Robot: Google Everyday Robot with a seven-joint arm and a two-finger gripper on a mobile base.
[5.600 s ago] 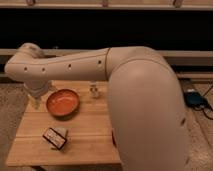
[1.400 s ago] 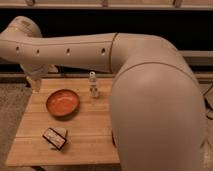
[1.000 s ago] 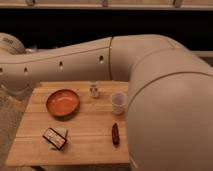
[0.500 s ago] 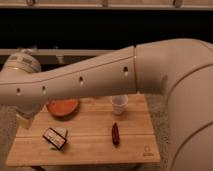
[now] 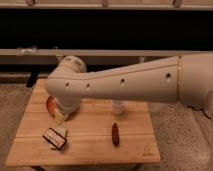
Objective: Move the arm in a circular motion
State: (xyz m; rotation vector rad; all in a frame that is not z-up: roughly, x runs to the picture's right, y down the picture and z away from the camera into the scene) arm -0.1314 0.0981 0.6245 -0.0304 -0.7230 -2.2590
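The large cream-white arm (image 5: 125,82) reaches in from the right edge and crosses above the wooden table (image 5: 90,145). Its rounded joint (image 5: 67,82) sits over the table's left part. Below that joint the wrist turns down, and the gripper (image 5: 60,116) hangs well above the table's left side, next to an orange bowl (image 5: 50,104). The arm hides most of the bowl.
A white cup (image 5: 118,106) stands near the table's middle, just under the arm. A dark red-brown oblong item (image 5: 115,134) lies in front of it. A small dark and white packet (image 5: 55,138) lies at the front left. A dark wall with a ledge (image 5: 30,51) runs behind.
The arm has swung in a sweep: its joint went left, then came back right. It now sits over the table and covers the bowl. The table items have not moved.
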